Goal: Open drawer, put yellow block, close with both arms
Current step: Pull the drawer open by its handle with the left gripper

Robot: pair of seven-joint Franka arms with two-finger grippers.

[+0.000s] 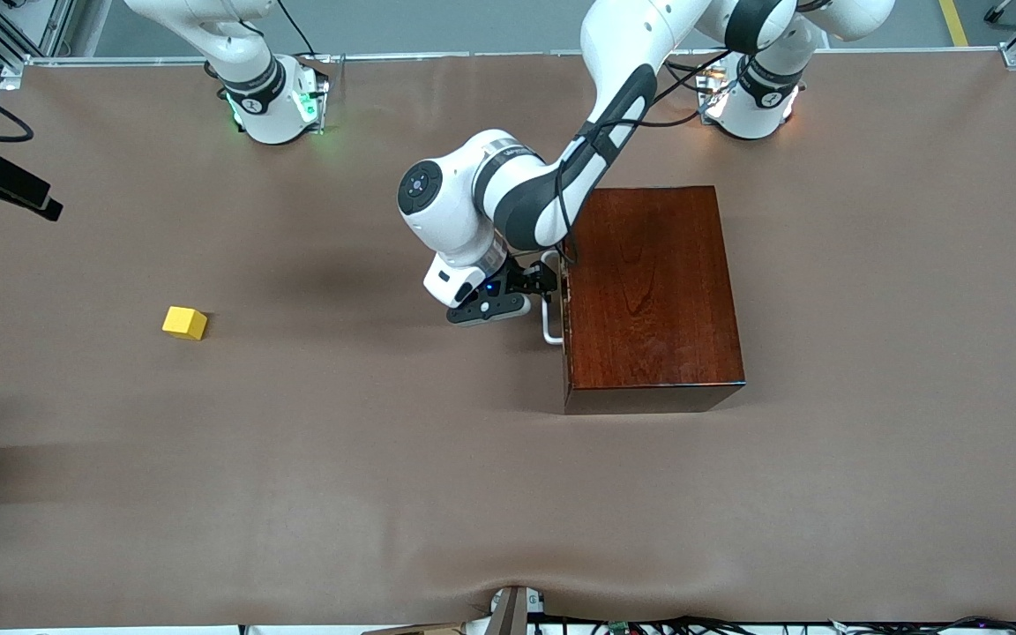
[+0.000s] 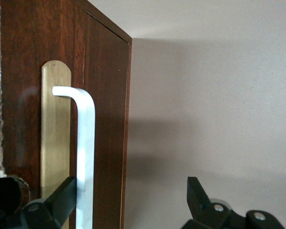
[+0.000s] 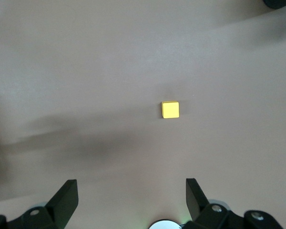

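Left gripper [image 1: 533, 284], fingers spread, sits at the closed drawer's white handle [image 2: 86, 157], one finger touching it. Right gripper [image 3: 131, 200], fingers spread, hangs above the yellow block [image 3: 170, 109] on the table.

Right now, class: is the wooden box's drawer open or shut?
Shut: the drawer front sits flush with the box, no tray showing; only its handle protrudes.
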